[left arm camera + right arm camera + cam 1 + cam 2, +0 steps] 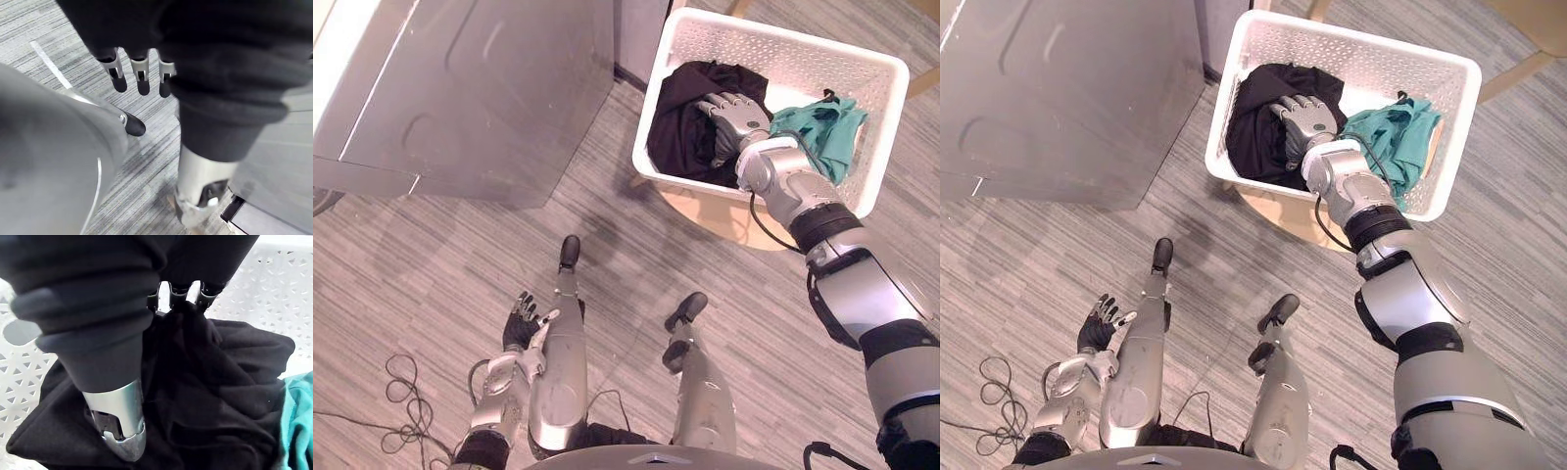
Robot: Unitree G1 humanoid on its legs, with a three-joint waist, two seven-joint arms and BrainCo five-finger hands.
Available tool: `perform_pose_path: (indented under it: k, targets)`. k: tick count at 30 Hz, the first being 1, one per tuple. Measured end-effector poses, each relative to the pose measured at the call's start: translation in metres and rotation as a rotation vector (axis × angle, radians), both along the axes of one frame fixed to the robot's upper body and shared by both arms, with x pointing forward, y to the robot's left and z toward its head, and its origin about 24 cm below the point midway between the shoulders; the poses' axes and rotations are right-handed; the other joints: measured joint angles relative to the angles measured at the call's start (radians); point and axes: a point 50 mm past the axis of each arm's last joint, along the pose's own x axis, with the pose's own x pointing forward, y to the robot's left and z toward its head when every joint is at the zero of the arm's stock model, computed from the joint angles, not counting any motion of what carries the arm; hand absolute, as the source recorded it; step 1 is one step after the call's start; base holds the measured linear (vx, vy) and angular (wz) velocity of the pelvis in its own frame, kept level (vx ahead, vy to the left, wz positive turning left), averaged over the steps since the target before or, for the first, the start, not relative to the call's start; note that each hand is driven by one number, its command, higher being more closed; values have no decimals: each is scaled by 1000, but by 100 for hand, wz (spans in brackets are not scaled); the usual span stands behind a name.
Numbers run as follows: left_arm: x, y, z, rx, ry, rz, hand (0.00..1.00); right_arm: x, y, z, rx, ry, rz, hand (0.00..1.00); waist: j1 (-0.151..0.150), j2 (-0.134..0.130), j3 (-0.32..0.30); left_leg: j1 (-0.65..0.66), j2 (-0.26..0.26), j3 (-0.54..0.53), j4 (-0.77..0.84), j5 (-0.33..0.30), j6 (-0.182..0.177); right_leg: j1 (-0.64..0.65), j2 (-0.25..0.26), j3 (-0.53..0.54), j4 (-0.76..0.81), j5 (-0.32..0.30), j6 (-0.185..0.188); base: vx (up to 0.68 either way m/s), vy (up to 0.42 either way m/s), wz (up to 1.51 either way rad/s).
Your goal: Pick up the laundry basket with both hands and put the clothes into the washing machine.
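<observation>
A white perforated laundry basket (789, 37) stands on a round wooden stool (720, 219) at the upper right. A crumpled black garment (677, 132) fills its left half and a teal garment (824, 133) lies in its right half. My right hand (736, 113) reaches into the basket and lies on the black garment (220, 382), fingers (178, 293) fairly straight, tips pressed into the cloth and curled round nothing. My left hand (522, 323) hangs low by my side over the floor, open and empty, its fingers (142, 81) spread. The grey washing machine (480, 88) stands at the upper left.
The striped grey carpet (431, 274) stretches between the washing machine and the basket. A narrow gap separates the machine's side (607, 49) from the basket's left wall. Wooden furniture legs (1518, 69) show behind the basket.
</observation>
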Motion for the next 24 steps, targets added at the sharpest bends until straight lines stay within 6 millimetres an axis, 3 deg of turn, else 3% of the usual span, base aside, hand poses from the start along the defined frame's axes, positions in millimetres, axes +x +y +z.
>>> perform_pose_path:
  k: [14,15,24]
  targets:
    - [20,-22,40,-72,-201,5,0,-1,-5,5,92,-43,-14,0,3,-11,6,-95,-8,-28,0,16,1,-98,-28,-35,84,-42,2,15,-1,6]
    - [20,-23,40,-77,-201,5,0,-1,-5,4,94,-41,-18,100,3,-13,6,-95,-8,-28,0,16,1,-98,-29,-37,86,-44,1,55,-3,6]
    - [19,-23,40,-96,-201,40,0,-2,3,8,134,-69,6,100,0,-26,5,-114,-5,-31,16,12,5,-131,-42,-40,147,-77,-8,10,-1,1]
